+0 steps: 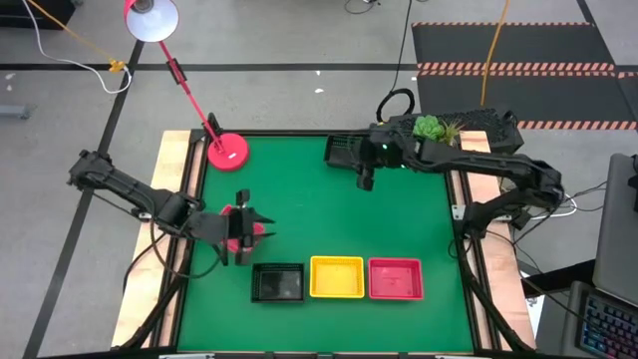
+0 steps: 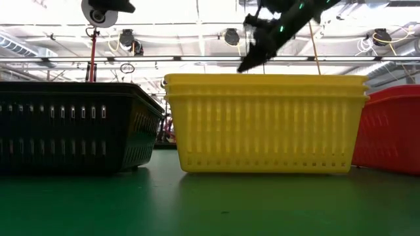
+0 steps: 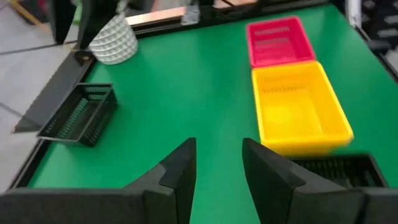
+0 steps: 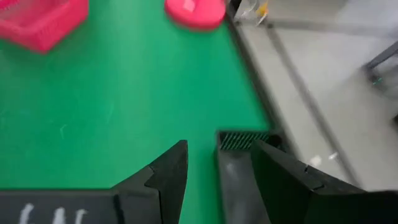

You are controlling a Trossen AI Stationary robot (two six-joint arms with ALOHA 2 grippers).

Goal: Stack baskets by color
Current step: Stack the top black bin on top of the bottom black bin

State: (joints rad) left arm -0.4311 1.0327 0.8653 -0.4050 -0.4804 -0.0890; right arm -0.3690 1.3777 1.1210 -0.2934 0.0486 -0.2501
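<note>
Black basket stack [image 1: 277, 281], yellow basket stack [image 1: 337, 276] and red-pink basket stack [image 1: 396, 278] sit upright in a row along the table's near edge. One lone black basket [image 1: 342, 150] lies at the far edge.

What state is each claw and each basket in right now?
Left claw: over the loose red-pink basket.
Right claw: open, high above the far black basket.
Yellow baskets: nested, upright.
Near black basket: upright on the table.
Near red basket: upright on the table.
</note>
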